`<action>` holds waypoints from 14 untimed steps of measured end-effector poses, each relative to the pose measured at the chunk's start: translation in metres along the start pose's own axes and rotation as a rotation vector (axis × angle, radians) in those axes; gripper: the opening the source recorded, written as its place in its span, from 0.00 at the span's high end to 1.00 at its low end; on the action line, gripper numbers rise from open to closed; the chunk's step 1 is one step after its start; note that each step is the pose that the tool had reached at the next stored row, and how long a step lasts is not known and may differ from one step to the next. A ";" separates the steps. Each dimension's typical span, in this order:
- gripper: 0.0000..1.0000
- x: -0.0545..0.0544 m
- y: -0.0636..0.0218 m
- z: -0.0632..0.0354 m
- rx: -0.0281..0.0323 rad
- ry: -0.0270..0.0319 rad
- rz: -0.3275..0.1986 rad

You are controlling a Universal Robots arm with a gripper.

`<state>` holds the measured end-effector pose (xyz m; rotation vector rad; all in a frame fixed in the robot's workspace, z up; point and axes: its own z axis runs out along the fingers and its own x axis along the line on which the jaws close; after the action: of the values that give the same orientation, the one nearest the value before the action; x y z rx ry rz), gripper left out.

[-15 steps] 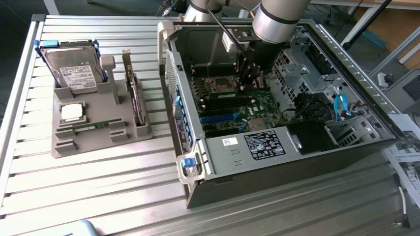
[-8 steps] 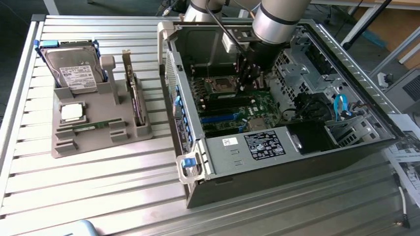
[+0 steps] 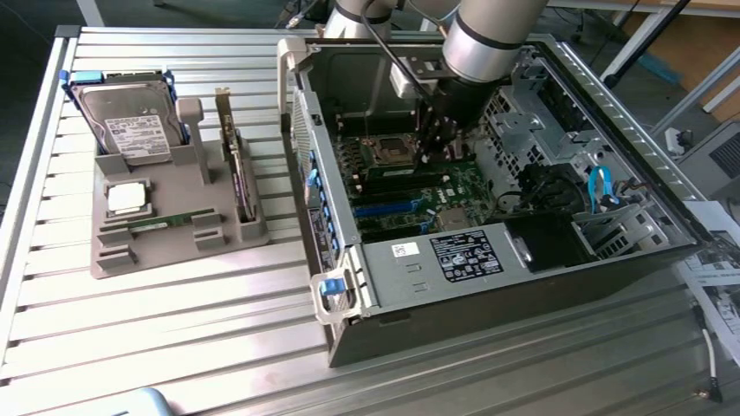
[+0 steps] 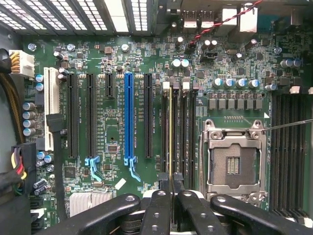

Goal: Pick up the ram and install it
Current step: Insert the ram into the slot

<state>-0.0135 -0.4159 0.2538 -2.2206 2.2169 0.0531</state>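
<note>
Slatted metal table (image 3: 173, 347) carrying an open computer case (image 3: 463, 322) laid on its side, grey parts tray (image 3: 151, 260) at the exterior view's left. Gripper (image 4: 171, 180) down inside the case, upper centre of that view, fingers pinched narrow on the ram (image 4: 169, 132). Stands on edge at a memory slot just beside the processor socket (image 4: 234, 161), long axis along the slot rows.
</note>
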 end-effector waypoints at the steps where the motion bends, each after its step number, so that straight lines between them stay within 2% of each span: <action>1: 0.88 0.000 0.0000 0.0006 0.0000 0.0000 0.000; 14: 0.88 0.000 -0.0002 0.0098 0.0000 0.0000 0.000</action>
<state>-0.0135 -0.4159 0.2440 -2.2206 2.2169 0.0531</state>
